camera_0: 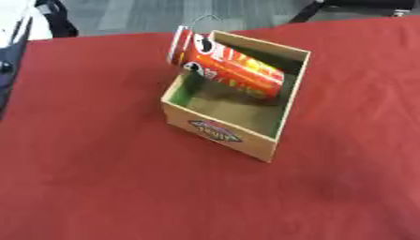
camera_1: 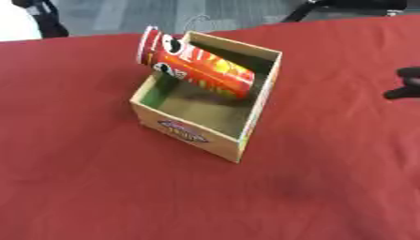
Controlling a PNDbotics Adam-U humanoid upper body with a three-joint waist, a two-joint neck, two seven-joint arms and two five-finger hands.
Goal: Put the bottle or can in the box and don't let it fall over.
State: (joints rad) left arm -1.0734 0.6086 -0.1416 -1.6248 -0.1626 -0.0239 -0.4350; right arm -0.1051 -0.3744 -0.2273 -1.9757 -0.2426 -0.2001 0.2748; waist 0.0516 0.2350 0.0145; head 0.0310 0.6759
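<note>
Nearest the camera: bare red tabletop [camera_0: 123, 197], nothing on it in the foreground.

Mid: open cardboard box [camera_0: 220, 132] sitting askew on the cloth, one corner toward the viewer, printed logo on its near wall, green lining visible inside.

The task's thing, a red snack can [camera_0: 229, 68], is in the box but not upright. It's tilted hard: bottom end down against the box floor near the right wall, lidded top end sticking out over the far-left rim and apparently resting on it. So it is leaning, propped by the rim, not standing. Judging by the task, this counts as tipped; the box is wide enough that the can has no side support to keep it vertical.

Right side: only in the right eye view, a dark shape at the frame edge, likely the right robot hand [camera_1: 406, 83], well apart from box and can, holding nothing; can't tell how its fingers are set. Left robot hand likely the dark shape at the left frame edge, only in the left eye view.

Far: tabletop edge, grey floor, dark objects beyond.
</note>
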